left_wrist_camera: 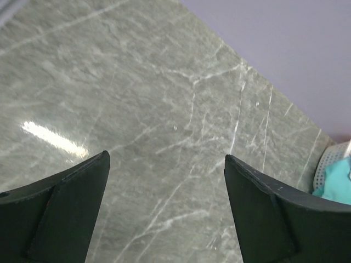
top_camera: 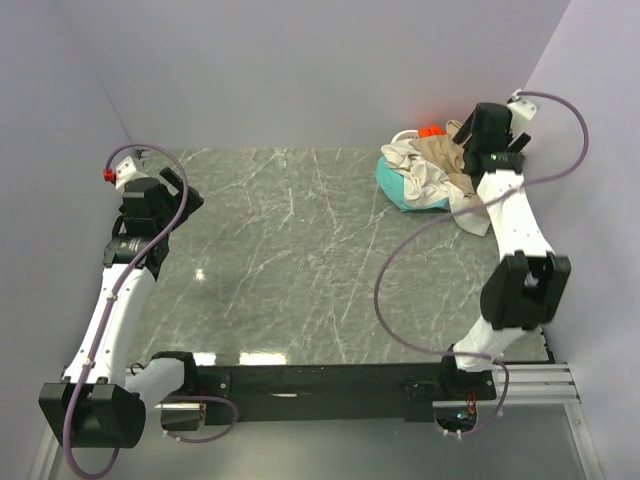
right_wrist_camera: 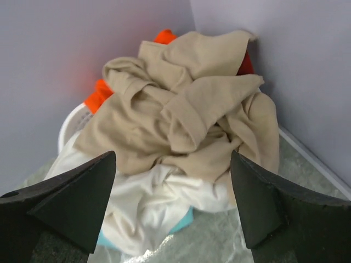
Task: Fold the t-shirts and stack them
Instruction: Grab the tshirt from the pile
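Hovering spread wide over the shirts (top_camera: 432,172) heaped at the counter's (top_camera: 300,250) far right corner, the right hand (right_wrist_camera: 173,159) could grab several tangled layers together (tan shirt (right_wrist_camera: 186,109) topmost); left hand (left_wrist_camera: 166,156) gapes too.

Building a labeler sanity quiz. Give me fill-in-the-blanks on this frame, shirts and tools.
1. The top t-shirt in the basket is ____ in colour.
2. The left tool and the right tool are both ____.
3. Only the ____ tool is at the basket; the other hangs over bare marble.
Missing words: tan; open; right.
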Available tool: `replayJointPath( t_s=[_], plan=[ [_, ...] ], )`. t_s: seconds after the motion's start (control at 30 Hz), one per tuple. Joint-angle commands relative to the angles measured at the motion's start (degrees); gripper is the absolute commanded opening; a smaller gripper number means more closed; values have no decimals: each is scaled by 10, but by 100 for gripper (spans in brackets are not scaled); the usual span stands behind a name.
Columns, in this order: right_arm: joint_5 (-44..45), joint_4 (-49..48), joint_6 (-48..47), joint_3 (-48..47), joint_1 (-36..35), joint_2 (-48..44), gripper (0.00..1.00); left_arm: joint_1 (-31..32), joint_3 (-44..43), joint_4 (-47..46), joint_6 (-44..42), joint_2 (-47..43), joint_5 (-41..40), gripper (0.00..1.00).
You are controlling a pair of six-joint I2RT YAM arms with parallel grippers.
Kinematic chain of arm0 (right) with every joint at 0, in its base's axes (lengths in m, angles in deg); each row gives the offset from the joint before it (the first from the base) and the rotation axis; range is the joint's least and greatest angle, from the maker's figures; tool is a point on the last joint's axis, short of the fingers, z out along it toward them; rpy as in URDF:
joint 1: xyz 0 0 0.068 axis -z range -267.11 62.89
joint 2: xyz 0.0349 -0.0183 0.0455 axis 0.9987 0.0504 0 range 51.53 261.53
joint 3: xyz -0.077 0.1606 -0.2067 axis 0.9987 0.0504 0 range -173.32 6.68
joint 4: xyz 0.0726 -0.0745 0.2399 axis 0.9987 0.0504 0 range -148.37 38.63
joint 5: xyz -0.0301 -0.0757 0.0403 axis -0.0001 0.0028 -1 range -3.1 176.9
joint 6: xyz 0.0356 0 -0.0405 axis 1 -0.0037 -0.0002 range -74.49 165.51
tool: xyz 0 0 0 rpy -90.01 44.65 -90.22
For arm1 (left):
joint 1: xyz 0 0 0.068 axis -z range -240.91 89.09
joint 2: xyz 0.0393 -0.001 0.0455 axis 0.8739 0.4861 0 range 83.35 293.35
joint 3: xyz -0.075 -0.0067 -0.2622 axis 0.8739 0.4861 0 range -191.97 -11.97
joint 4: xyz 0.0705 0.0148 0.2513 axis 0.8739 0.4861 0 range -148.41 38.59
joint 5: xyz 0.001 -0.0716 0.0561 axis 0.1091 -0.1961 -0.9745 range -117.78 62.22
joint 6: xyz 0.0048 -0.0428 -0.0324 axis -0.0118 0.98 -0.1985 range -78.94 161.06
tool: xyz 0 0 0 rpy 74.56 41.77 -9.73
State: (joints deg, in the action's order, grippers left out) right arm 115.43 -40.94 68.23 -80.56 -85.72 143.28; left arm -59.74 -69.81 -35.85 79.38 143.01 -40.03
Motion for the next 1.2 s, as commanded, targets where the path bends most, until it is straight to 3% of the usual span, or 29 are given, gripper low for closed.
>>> replayJointPath(
  t_s=[0.0, 0.27, 0.7, 0.73, 0.83, 0.93, 0.97, 1.17],
  plan=[
    [-18, 53, 0, -105, 35, 81, 90, 1, 18, -13, 44, -18, 23, 90],
    [-54, 102, -14, -225, 70, 220, 90, 1, 20, 29, 43, -32, -12, 91],
    [-155, 117, 2, -231, 78, 295, 86, 1, 36, 70, 62, -60, -34, 93],
    [-161, 118, -1, -234, 79, 297, 82, 2, 34, 72, 60, -59, -35, 93],
    [-185, 124, -10, -249, 78, 303, 55, 2, 31, 76, 55, -57, -35, 93],
    [-201, 109, -14, -237, 78, 281, 20, 1, 26, 75, 50, -53, -31, 93],
    [-202, 106, -11, -233, 78, 264, 0, 2, 24, 75, 48, -52, -30, 93],
    [-212, 62, 7, -141, 70, 136, 0, 1, 5, 63, 25, -29, -7, 94]
  ],
)
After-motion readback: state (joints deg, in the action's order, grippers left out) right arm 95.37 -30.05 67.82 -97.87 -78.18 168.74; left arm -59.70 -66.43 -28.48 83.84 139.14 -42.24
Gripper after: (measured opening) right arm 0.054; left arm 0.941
